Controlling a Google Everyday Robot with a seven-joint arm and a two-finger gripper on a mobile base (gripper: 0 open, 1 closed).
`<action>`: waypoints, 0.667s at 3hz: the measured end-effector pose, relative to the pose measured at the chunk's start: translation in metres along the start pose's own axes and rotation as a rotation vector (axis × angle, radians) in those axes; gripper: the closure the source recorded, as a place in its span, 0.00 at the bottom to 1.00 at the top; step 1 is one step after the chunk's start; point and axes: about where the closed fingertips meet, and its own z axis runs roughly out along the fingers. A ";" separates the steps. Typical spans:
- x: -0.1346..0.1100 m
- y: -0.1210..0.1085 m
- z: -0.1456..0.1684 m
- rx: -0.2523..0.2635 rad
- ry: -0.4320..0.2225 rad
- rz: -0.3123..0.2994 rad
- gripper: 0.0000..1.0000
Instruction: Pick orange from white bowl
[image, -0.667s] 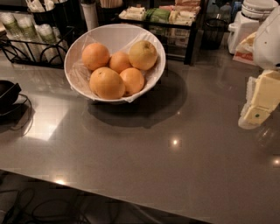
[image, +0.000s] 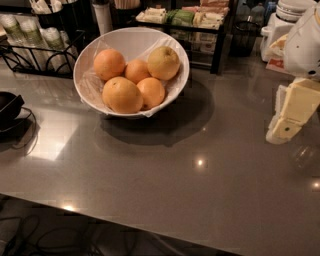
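A wide, slanted white bowl with a crinkled clear plastic lining stands at the back left of the grey counter. It holds several oranges: a large one in front, one beside it, one at the left, one in the middle, and a paler yellowish fruit at the back right. My gripper, cream-coloured, hangs at the right edge of the view, well to the right of the bowl and above the counter. It holds nothing that I can see.
A black wire rack with cups stands behind the bowl at the left. A black shelf with packets is behind the bowl. A black object with cables lies at the left edge. White appliances stand at the back right.
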 end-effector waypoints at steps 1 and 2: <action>-0.028 -0.020 0.008 0.046 -0.042 -0.057 0.00; -0.058 -0.043 0.016 0.081 -0.084 -0.104 0.00</action>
